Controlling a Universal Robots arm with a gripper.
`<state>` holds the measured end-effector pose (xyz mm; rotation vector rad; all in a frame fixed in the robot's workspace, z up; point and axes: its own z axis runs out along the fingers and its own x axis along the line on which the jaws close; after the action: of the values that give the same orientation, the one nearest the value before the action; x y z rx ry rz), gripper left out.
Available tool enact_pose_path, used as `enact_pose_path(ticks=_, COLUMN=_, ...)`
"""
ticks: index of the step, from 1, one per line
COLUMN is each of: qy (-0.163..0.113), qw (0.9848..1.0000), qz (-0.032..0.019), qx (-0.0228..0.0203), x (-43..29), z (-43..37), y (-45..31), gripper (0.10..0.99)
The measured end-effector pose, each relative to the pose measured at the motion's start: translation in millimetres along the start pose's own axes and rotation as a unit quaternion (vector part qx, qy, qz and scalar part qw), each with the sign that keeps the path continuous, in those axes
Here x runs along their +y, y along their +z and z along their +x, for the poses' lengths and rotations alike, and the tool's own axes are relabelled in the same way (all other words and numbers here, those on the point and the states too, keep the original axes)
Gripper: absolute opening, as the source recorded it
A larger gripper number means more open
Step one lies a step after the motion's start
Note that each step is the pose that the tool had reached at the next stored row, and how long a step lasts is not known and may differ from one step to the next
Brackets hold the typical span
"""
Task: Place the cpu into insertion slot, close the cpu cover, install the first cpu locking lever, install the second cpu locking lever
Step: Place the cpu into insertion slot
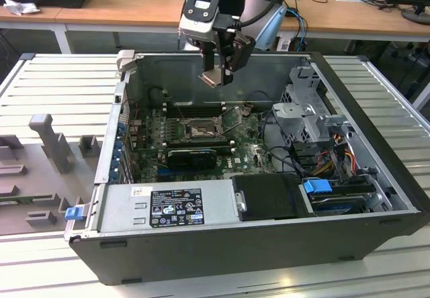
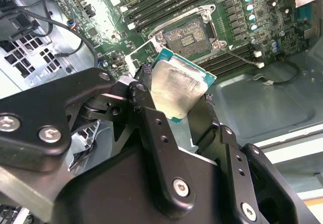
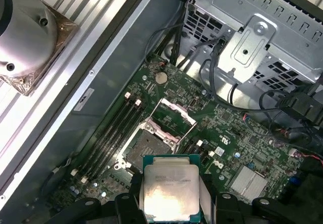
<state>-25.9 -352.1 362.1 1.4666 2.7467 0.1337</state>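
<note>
Watching from my station, I saw the ribbed metal table (image 1: 54, 83) carrying the open computer case (image 1: 222, 244), which lay on its side with its inside facing up. Across the case floor sat the green motherboard (image 1: 248, 152), with a metal drive cage (image 1: 306, 110) toward the exterior view's right.

The gripper (image 1: 218, 76) hung above the case, over the far edge of the board and well clear of it. I could see in both wrist views that its two black fingers (image 2: 151, 128) were pinched on opposite edges of the cpu (image 2: 179, 90), silvery top outward, and the chip showed between them in the first wrist view (image 3: 170, 193) as well.

Beneath it, the insertion slot (image 3: 146, 148) lay bare, its dark centre uncovered between the long black memory slots (image 3: 118, 128). The cpu cover (image 3: 162, 130) stood swung up from the socket's edge, not down on it. In the second wrist view the slot (image 2: 191, 36) lay just beyond the held chip's far corner, apart from it.
</note>
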Motion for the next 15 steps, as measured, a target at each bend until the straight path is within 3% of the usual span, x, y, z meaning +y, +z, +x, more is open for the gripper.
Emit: enact_pose_path(ticks=15, qy=0.034, qw=0.9994, qz=-0.0007, qx=-0.003, x=-0.2, z=-0.1, y=2.7, gripper=0.529)
